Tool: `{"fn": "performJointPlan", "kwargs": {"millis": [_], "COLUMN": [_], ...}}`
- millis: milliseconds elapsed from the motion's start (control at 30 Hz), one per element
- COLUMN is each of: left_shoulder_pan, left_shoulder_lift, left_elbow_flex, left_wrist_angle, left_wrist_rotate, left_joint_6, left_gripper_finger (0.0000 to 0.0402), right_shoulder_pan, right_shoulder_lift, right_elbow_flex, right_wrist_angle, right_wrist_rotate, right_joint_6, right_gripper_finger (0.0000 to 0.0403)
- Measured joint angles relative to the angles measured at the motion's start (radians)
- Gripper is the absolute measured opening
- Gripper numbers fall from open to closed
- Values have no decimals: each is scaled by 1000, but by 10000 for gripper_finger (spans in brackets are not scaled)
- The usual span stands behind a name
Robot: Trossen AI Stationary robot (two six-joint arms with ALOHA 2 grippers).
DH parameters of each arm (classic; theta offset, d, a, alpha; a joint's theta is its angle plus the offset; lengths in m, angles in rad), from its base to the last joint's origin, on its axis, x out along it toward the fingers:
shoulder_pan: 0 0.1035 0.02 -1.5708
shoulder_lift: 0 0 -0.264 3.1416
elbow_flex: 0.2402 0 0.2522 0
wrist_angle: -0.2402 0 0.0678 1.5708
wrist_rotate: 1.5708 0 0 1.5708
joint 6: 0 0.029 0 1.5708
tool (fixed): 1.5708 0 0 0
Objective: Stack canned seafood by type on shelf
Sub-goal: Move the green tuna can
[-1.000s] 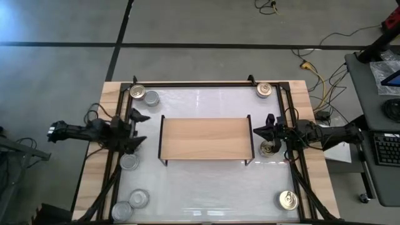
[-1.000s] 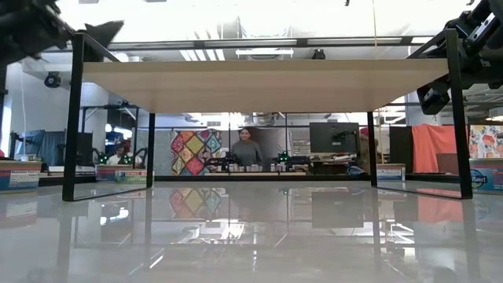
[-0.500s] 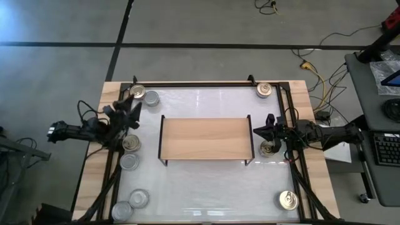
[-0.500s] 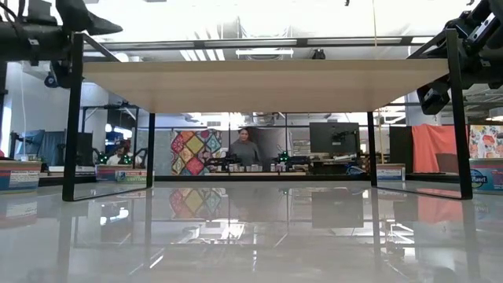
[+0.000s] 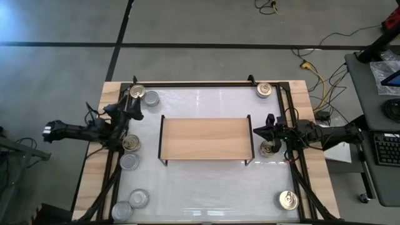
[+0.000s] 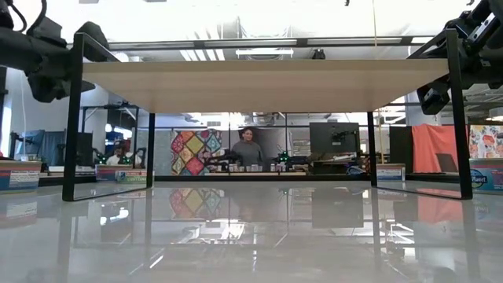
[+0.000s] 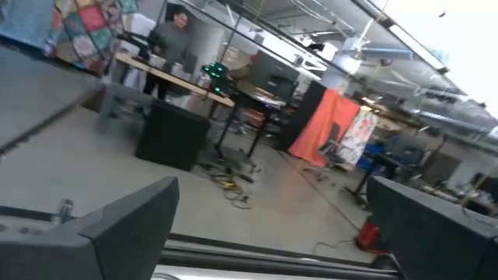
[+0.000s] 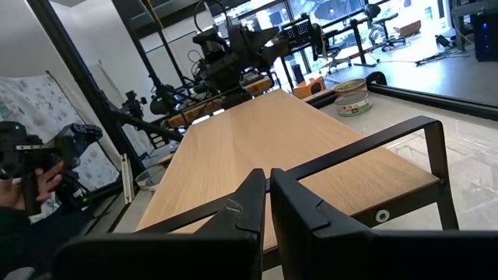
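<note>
Tins [image 5: 130, 143] sit on tabletop [image 5: 206, 187] below left gripper [image 5: 128, 107], jaws wide, empty; right gripper [image 5: 259, 130] jaws shut, empty, beside bare shelf [image 5: 204, 138]. Rigid, slick, probably light: grip across rim.

Behind the table, a person [image 6: 246, 147] stood before a patchwork hanging [image 6: 191, 152]; a dark monitor [image 6: 333, 137] and orange cloth [image 6: 441, 148] appeared alongside.

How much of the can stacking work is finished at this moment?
Nothing looks done: the shelf carries no cans. Nothing is in hand either. The left gripper is open near the two cans at the far left corner, and the right gripper waits shut at the shelf's right end. All the tins on the table are left to be stacked.
</note>
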Motion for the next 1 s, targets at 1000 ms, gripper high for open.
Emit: {"fn": "performJointPlan", "kwargs": {"millis": [1000], "left_shoulder_pan": [205], "left_shoulder_lift": [370], "left_elbow_flex": [484], "left_wrist_angle": [-1046], "left_wrist_rotate": [81], "left_joint_6": [-804], "left_gripper_finger": [323], "right_shoulder_pan": [0], "right_shoulder_lift": [4], "right_elbow_flex": [0], "right_wrist_angle": [0], "right_wrist_rotate": [0], "right_joint_6": [0], "right_gripper_finger": [13]}}
